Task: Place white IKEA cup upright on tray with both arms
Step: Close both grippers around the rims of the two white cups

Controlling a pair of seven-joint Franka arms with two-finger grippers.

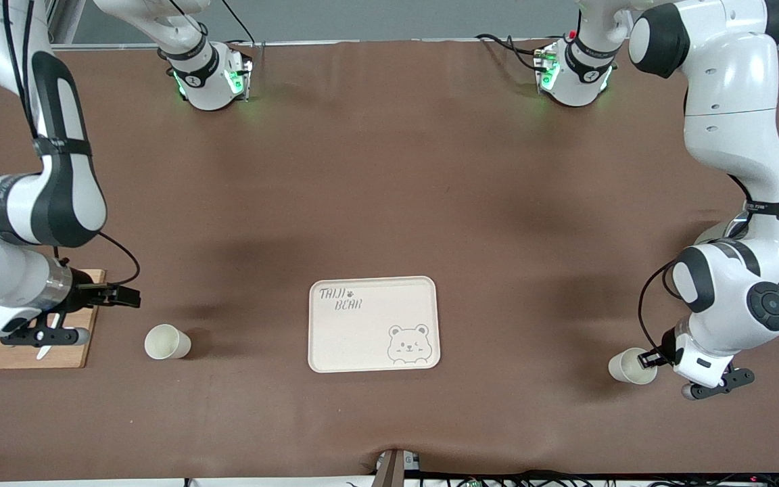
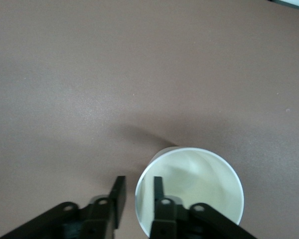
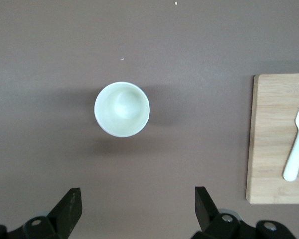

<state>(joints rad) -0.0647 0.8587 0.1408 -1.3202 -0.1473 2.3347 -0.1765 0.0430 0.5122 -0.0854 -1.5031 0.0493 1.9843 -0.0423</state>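
Left pincer [image 2: 139, 199] closing around cup [image 2: 189, 191] rim; right pincer [image 3: 137, 209] open.

**Open claw above an upright cup**

The right claw [image 3: 137, 211] hangs with its fingers [image 3: 70, 206] spread wide over the brown tabletop [image 3: 199, 50]. A white cup [image 3: 122, 109] stands upright, mouth up. Apart from it, a wooden cutting board [image 3: 271, 139] carries a white knife [image 3: 296, 144].

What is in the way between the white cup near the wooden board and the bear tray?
Nothing visible. Only bare brown table lies between that white cup and the cream tray. The right gripper hangs open over the table beside the cup, nothing between them. The left gripper is closing around the rim of the other cup.
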